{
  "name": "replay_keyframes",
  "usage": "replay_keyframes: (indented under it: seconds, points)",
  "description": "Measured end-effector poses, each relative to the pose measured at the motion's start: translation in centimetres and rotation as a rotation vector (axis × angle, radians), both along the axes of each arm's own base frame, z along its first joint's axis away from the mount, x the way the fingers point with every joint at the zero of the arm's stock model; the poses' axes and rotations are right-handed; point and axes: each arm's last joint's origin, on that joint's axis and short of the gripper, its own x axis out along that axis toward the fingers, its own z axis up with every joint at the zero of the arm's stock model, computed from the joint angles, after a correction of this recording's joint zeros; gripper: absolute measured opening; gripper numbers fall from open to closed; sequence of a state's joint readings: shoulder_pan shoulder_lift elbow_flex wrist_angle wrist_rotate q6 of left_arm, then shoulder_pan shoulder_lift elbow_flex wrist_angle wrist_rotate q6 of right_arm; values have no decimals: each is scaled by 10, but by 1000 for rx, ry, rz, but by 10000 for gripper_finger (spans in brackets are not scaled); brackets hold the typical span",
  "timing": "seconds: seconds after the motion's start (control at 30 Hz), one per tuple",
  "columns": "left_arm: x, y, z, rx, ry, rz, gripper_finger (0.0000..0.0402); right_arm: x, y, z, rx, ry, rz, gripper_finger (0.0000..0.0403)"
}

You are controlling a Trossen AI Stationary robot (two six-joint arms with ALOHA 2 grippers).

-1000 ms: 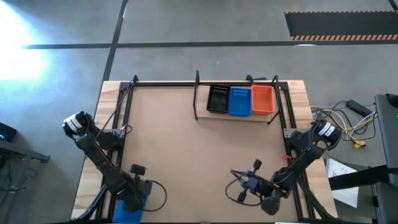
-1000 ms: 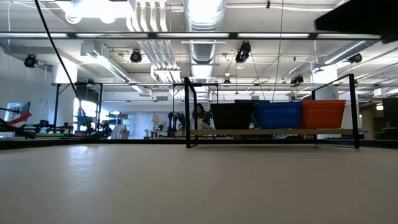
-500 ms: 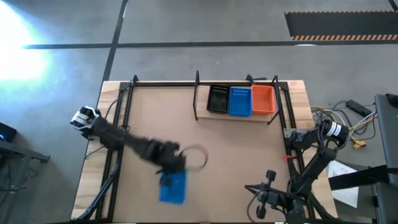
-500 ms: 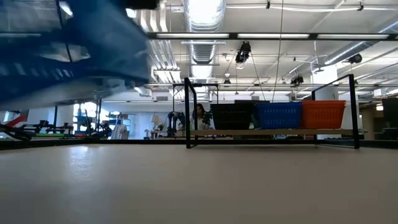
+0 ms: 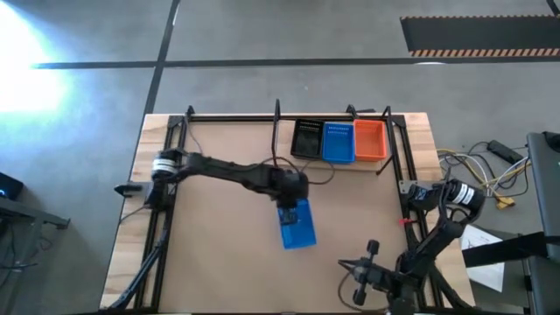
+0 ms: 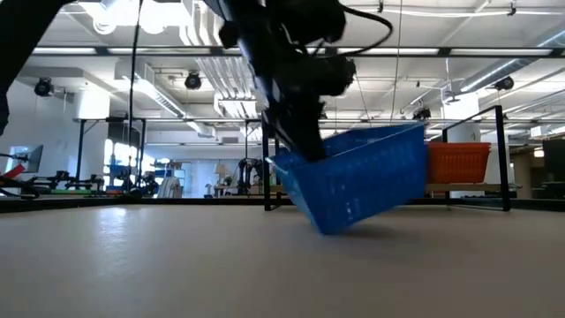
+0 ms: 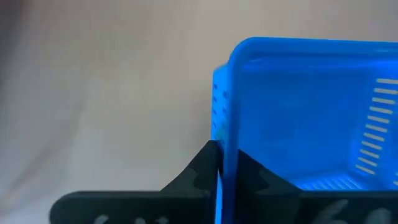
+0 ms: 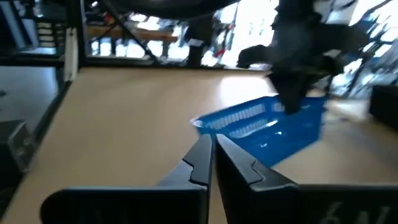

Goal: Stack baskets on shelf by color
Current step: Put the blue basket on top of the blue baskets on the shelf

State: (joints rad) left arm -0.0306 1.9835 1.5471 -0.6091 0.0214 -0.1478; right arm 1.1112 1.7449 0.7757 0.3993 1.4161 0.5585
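My left gripper (image 5: 287,199) reaches over the table's middle and is shut on a blue perforated basket (image 5: 297,227), which shows tilted in the low view (image 6: 362,181). The shelf (image 5: 337,163) stands at the far edge, toward the right, and carries a black basket (image 5: 306,138), a blue one (image 5: 339,142) and an orange one (image 5: 370,138) side by side on its wooden board. My right gripper (image 5: 360,278) waits near the near right edge with its fingers shut on nothing. My left gripper pinches the basket's far short wall (image 7: 224,134), one finger inside the basket and one outside. It comes from above, slanting down. The basket hangs tilted below the fingers; whether its lowest corner (image 6: 331,230) touches the table, I cannot tell.
Black frame rails (image 5: 175,149) run along the table's left, right and far sides. Loose cables (image 5: 490,179) lie beyond the right edge. Bare tabletop (image 5: 219,227) lies left of the carried basket and between it and the shelf.
My left arm has swung from the near left corner toward the table's middle and the shelf, carrying the blue basket with it. The right gripper has drawn back a little toward the near edge.
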Motion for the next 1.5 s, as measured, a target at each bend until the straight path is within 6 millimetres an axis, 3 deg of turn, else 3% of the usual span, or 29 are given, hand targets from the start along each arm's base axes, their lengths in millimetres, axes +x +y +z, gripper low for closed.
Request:
replay_keyframes:
  seconds: [0.2, 0.33, 0.57, 0.77, 0.9, 1.0, 1.1, 1.23, 1.5]
  points:
    - [30, -4, -16, 8, -45, -29, 0, 20, -9, -4, 88, 72, 42, 42]
    - [37, -4, -19, 18, -74, -47, 4, 34, -13, 0, 66, 114, 61, 80]
    - [31, -3, 5, 39, -125, -78, 73, 72, -19, 14, 40, 219, 152, 149]
    - [-5, -4, 59, 36, -122, -76, 136, 103, -27, 32, -45, 402, 146, 177]
    - [-50, -12, 86, 80, -116, -32, 149, 118, -42, 44, 0, 570, 80, 173]
    - [-87, -20, 93, 148, -146, 58, 150, 125, -52, 51, 46, 659, 53, 165]
    - [-122, -33, 84, 194, -210, 151, 150, 131, -58, 52, 85, 723, 91, 155]
    - [-161, -51, 49, 143, -349, 218, 150, 137, -69, 47, 87, 787, 122, 143]
    - [-205, -75, -34, -157, -814, 158, 150, 146, -88, 43, 97, 828, 110, 109]
